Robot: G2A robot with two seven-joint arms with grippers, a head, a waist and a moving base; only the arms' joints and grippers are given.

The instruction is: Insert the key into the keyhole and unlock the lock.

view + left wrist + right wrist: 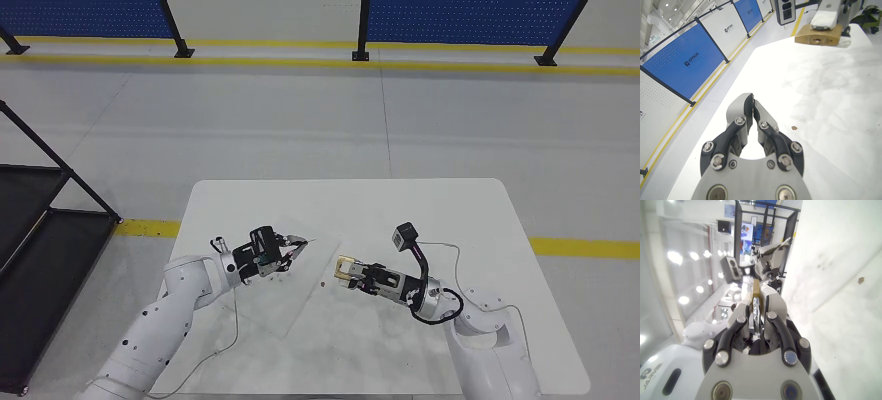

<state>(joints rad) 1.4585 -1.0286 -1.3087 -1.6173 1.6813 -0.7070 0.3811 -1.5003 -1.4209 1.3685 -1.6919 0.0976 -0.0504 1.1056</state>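
My right gripper [352, 270] is shut on a brass padlock [345, 267] and holds it above the middle of the white table [400, 210]. In the right wrist view the padlock [755, 289] sits edge-on between the fingers [772, 302], its chrome shackle toward the wrist. The left wrist view shows the padlock [817, 36] ahead, with its keyhole [814, 40] facing my left gripper [753, 100]. That gripper [296, 242] is shut, a thin key [786, 240] sticking out of its tips. A gap separates the key and the padlock.
A small brown speck [794, 128] lies on the table between the arms. A thin pale sheet [290, 300] lies flat under the left gripper. A black rack [40, 230] stands on the floor to the left, and blue barriers [90, 18] stand at the back.
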